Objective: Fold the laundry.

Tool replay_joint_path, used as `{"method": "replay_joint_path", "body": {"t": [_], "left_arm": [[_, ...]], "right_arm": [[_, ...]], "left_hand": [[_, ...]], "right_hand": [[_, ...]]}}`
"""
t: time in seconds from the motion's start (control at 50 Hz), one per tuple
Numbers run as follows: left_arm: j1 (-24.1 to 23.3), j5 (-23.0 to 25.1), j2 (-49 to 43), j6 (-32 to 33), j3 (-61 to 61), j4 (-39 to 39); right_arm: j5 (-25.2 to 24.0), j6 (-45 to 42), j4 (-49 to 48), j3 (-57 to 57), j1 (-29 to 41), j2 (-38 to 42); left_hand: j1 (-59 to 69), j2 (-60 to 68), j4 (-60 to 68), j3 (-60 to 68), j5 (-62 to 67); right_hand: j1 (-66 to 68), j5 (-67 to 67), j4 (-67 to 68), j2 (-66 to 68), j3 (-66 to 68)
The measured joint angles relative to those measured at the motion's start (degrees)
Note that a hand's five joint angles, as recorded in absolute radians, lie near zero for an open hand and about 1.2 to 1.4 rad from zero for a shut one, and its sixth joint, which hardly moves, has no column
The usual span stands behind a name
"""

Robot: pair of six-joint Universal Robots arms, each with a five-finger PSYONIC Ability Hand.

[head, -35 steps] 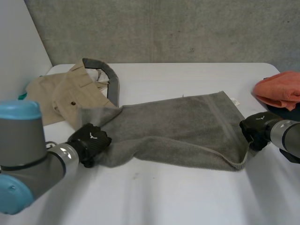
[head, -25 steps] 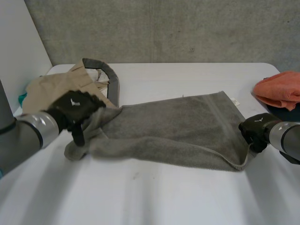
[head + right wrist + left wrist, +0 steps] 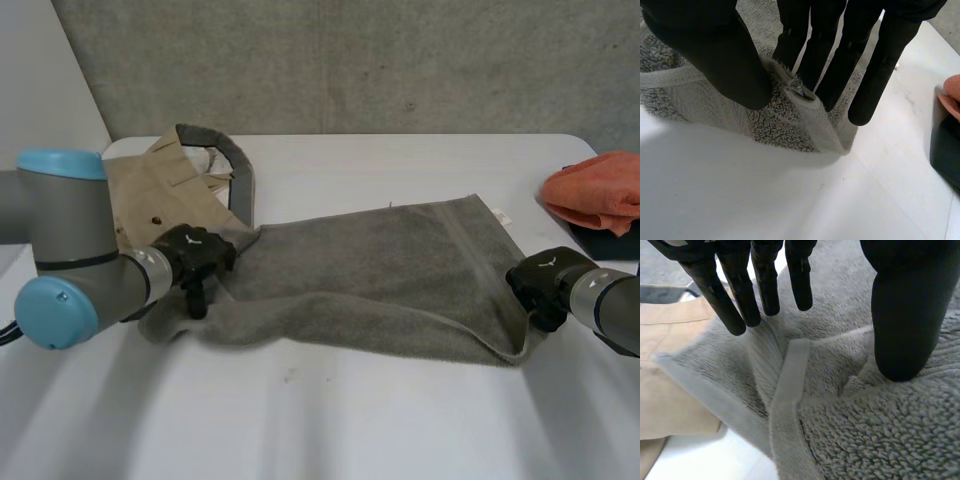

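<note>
I'm seeing the grey towel [image 3: 380, 270] lying spread across the middle of the white worktop [image 3: 330, 420], its left end bunched. My left hand [image 3: 195, 258] is resting on that end at centre left, fingers hanging straight and loose, gripping nothing. My right hand [image 3: 540, 280], at centre right, is pinching the towel's near right corner between thumb and fingers. A beige garment [image 3: 130, 190] is lying at upper left.

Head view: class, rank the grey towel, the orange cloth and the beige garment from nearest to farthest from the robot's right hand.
1. Grey towel: its corner is pinched in the right hand.
2. Orange cloth: close by, beyond the hand on the right side.
3. Beige garment: far off on the left side, past the towel's other end.
</note>
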Motion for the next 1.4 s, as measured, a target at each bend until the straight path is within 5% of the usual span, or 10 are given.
{"method": "replay_joint_path", "body": {"t": [0.12,0.16,0.2,0.22,0.42,0.54,0.7,0.8,1.1,1.4], "left_arm": [[-0.84,0.16,-1.24,3.77,-0.41,-0.13],[-1.09,0.08,-1.24,4.64,-0.45,-0.54],[-1.32,-0.15,-1.08,5.15,-0.39,-0.81],[-1.57,-0.68,-0.71,5.48,-0.29,-1.01],[-3.17,-4.12,2.54,4.52,2.36,3.82],[-4.04,-4.87,4.09,1.97,15.28,8.03],[-4.9,-11.17,8.11,-10.01,34.88,22.03],[-4.88,-13.45,9.23,-13.26,37.01,25.99],[-3.71,-12.46,7.2,-12.23,8.55,22.48],[-5.53,-16.05,5.12,-7.04,-13.25,20.4]], "right_arm": [[0.0,-0.92,-0.36,0.09,0.26,0.03],[0.0,-0.98,-0.59,-0.04,0.36,-0.07],[-0.02,-0.97,-0.84,-0.22,0.45,-0.2],[-0.04,-0.93,-1.22,-0.55,0.59,-0.46],[0.21,-0.5,-2.71,-4.95,2.32,-1.44],[1.74,2.92,-7.31,-14.56,3.36,-0.53],[9.78,22.38,-28.31,-27.72,2.55,-3.17],[10.6,28.63,-32.57,-28.53,1.36,-6.65],[-0.83,24.43,-18.78,-14.6,-0.91,-4.45],[-2.83,10.27,-13.41,-0.56,-4.77,3.79]], "left_hand": [[2.49,2.1,2.95,2.34,3.34],[22.25,19.11,20.08,19.27,20.17],[26.7,24.18,23.85,22.99,23.83],[42.15,39.22,39.43,38.39,39.07],[42.61,43.51,44.16,43.09,41.6],[42.61,43.59,44.18,43.15,41.6],[42.61,43.62,44.2,43.19,41.6],[42.6,43.62,44.2,43.19,41.6],[42.61,43.64,44.2,43.19,41.6],[42.61,43.64,44.21,43.19,41.6]], "right_hand": [[0.0,0.0,0.0,0.0,0.0],[0.0,0.0,0.0,0.0,0.0],[0.0,0.0,0.0,0.0,0.0],[0.0,0.0,0.0,0.0,0.0],[0.0,0.0,0.01,0.0,0.0],[0.0,0.0,0.03,0.0,0.11],[0.0,0.0,0.06,0.0,0.12],[0.0,0.0,0.06,0.0,0.12],[0.0,0.0,0.07,0.0,0.12],[0.0,0.0,0.07,0.0,0.12]]}}
